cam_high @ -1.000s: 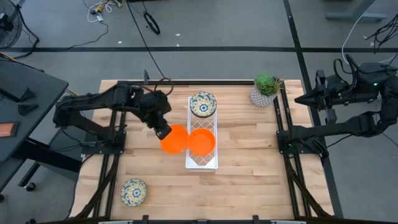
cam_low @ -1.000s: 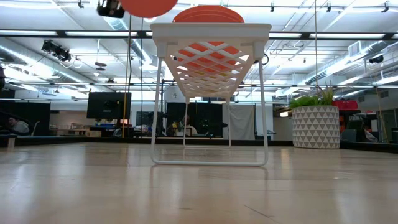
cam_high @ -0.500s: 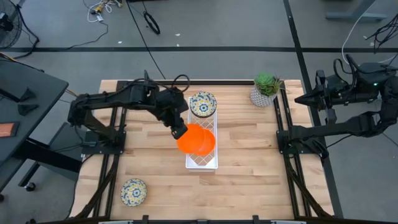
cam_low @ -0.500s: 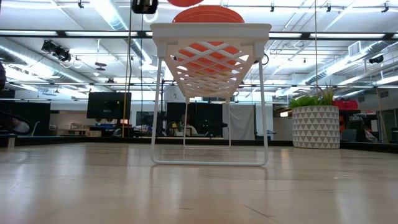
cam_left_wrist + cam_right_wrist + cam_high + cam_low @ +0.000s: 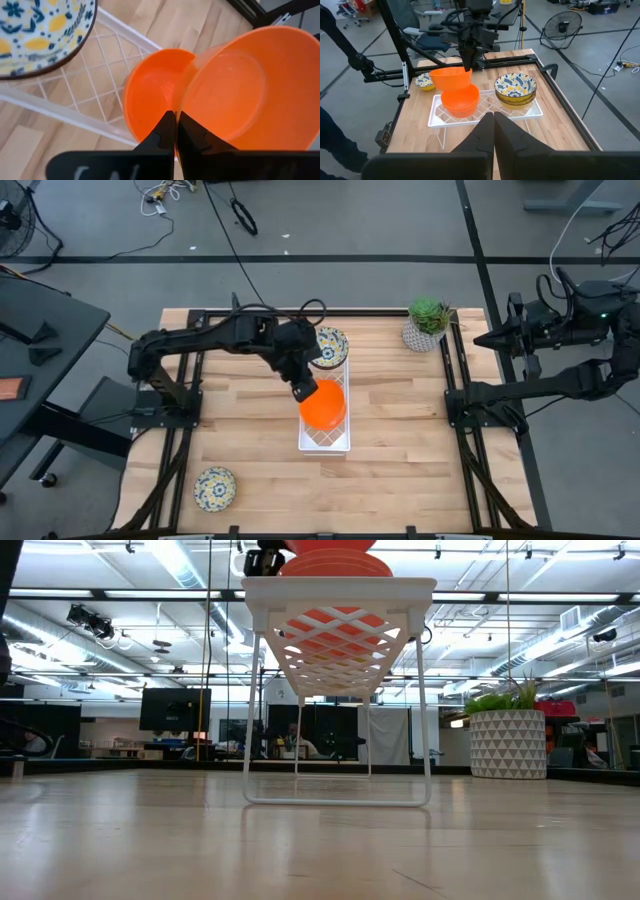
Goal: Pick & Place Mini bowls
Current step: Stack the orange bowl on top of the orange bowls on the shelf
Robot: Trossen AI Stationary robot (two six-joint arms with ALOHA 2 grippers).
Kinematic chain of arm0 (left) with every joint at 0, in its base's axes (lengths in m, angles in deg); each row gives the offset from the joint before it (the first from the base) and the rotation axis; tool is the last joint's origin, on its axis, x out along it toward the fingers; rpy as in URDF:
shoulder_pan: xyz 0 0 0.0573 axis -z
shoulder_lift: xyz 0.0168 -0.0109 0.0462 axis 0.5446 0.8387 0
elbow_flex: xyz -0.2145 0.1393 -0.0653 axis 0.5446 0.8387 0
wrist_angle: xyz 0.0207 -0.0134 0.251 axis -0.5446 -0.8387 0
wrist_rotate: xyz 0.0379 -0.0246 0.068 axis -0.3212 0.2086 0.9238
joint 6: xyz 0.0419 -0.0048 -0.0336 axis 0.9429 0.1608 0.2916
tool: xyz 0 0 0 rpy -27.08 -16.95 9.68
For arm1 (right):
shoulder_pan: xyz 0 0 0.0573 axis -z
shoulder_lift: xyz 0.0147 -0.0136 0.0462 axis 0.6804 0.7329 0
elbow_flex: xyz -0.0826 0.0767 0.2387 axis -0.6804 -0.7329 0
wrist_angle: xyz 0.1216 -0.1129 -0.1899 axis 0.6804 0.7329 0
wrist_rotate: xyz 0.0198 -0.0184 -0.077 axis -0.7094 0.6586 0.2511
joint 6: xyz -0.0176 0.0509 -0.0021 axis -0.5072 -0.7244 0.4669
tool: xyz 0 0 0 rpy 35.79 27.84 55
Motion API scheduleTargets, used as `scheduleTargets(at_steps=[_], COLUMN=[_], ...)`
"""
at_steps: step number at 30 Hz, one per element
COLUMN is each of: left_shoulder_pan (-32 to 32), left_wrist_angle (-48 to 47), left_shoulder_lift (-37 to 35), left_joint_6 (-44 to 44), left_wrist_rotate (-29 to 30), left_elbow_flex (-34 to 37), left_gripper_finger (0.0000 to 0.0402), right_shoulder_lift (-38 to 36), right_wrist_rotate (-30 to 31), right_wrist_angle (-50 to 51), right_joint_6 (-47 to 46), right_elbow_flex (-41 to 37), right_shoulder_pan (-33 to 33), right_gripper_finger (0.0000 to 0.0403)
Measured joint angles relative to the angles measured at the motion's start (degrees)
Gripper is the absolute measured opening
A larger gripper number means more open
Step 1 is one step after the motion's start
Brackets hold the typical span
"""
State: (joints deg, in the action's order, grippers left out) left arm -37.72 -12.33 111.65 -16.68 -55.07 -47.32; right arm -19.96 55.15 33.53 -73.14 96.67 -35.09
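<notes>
- High view: left gripper (image 5: pixel 303 392) sits over the white wire rack (image 5: pixel 325 442) at table centre, its fingers pinched on the rim of a plain bright orange round bowl (image 5: pixel 323 406). That bowl hangs above the rack's near half. A stack of white bowls with blue-and-yellow floral pattern (image 5: pixel 326 347) fills the rack's half at 12 o'clock. One more floral bowl (image 5: pixel 214 488) lies alone on the pale wooden table (image 5: pixel 400 470) at about 7 o'clock, well apart from the rack. A potted green plant in a patterned white pot (image 5: pixel 427 323) stands at 1 o'clock. The right arm waits off the table at 3 o'clock, with the right gripper (image 5: pixel 484 339) beyond the table's edge.
- Low view: the rack stands on thin legs; orange bowls show stacked in its mesh and above its rim, the left gripper just at the top edge.
- Left wrist view: fingertips (image 5: pixel 172 131) together on the carried bowl's rim, tilted over another orange bowl in the rack (image 5: pixel 150 107).
- Right wrist view: right fingers closed together, holding nothing; the held bowl hovers just above the orange stack (image 5: pixel 459 99).
- Step, as I judge it: placing. Next calls for levelling the bowl, lowering it to nest, then letting go.
- No readable writing or brand seen.
</notes>
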Motion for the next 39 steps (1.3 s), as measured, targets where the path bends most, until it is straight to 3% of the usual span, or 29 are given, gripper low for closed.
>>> scheduleTargets(at_steps=[15,39], left_shoulder_pan=[-0.88,-0.83], left_wrist_angle=[-0.36,-4.21], left_shoulder_lift=[3.03,4.41], left_joint_6=[2.60,5.45], left_wrist_rotate=[-1.86,1.51], left_elbow_flex=[-0.02,0.02], left_gripper_finger=[0.0012,0.0018], right_shoulder_lift=[-0.01,0.01], right_wrist_rotate=[0.01,0.01], right_wrist_angle=[0.00,0.00], right_joint_6=[-0.01,-0.02], right_elbow_flex=[0.00,0.00], right_shoulder_pan=[0.01,0.01], right_gripper_finger=[0.0011,0.0011])
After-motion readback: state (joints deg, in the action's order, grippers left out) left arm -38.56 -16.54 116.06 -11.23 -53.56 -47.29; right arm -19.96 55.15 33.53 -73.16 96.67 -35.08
